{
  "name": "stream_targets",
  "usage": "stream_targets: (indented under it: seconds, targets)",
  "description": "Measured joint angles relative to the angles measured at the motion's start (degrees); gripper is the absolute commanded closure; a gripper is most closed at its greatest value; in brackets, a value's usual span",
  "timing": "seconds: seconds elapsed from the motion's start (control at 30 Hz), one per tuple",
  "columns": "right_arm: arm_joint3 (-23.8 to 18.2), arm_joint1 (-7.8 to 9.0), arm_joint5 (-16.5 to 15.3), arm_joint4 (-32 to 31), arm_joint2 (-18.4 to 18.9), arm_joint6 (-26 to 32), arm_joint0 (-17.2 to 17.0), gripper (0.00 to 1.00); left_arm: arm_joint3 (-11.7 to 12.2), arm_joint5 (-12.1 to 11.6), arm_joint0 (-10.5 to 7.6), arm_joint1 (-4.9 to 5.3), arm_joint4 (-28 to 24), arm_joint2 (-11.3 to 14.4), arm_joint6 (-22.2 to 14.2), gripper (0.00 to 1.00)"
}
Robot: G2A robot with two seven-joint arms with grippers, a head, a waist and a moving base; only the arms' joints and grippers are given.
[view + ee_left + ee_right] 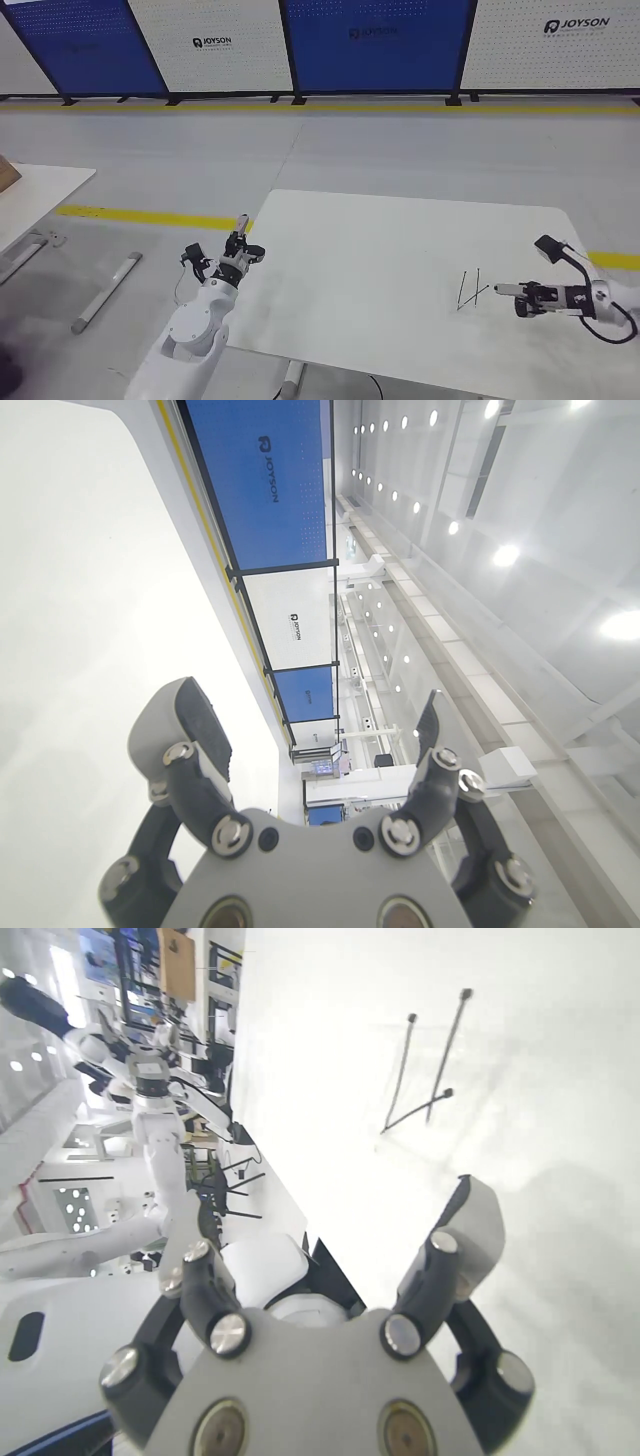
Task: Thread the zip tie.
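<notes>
Zip ties (pixel 447 1055) — three, two crossing — lie on the bench (pixel 400 260) just ahead of the right claw (pixel 327 1193), released and empty. Left claw (pixel 310 692) gapes wide too, well apart from them.

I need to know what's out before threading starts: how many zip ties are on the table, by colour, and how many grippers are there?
Black zip ties: 3
Grippers: 2, the left gripper and the right gripper, both open
Total: 5
</notes>
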Motion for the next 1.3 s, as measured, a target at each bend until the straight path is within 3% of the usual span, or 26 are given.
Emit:
stream_targets:
  seconds: [0.43, 0.53, 0.77, 1.03, 1.3]
  targets:
    - [0.2, 0.02, 0.1, 0.2, -0.2, 0.0, 0.2, 0.0, 0.0, 0.0, 0.0, 0.0, 0.0, 0.0, 0.0, 0.0]
    - [1.8, -0.35, 1.7, 0.6, -0.7, -0.7, 1.7, 0.0, 0.0, 0.0, 0.0, 0.0, 0.0, 0.0, 0.0, 0.0]
    - [6.6, -2.46, 3.9, -1.9, -5.7, -2.4, 6.9, 0.0, 0.0, 0.0, 0.0, 0.0, 0.0, 0.0, 0.0, 0.0]
    - [15.6, -6.33, 4.1, -2.8, -13.3, -0.9, 13.1, 0.0, 0.0, 0.0, 0.0, 0.0, 0.0, 0.0, 0.0, 0.0]
    - [16.3, -6.53, 4.3, -2.6, -13.6, -0.7, 13.5, 0.0, 0.0, 0.0, 0.0, 0.0, 0.0, 0.0, 0.0, 0.0]
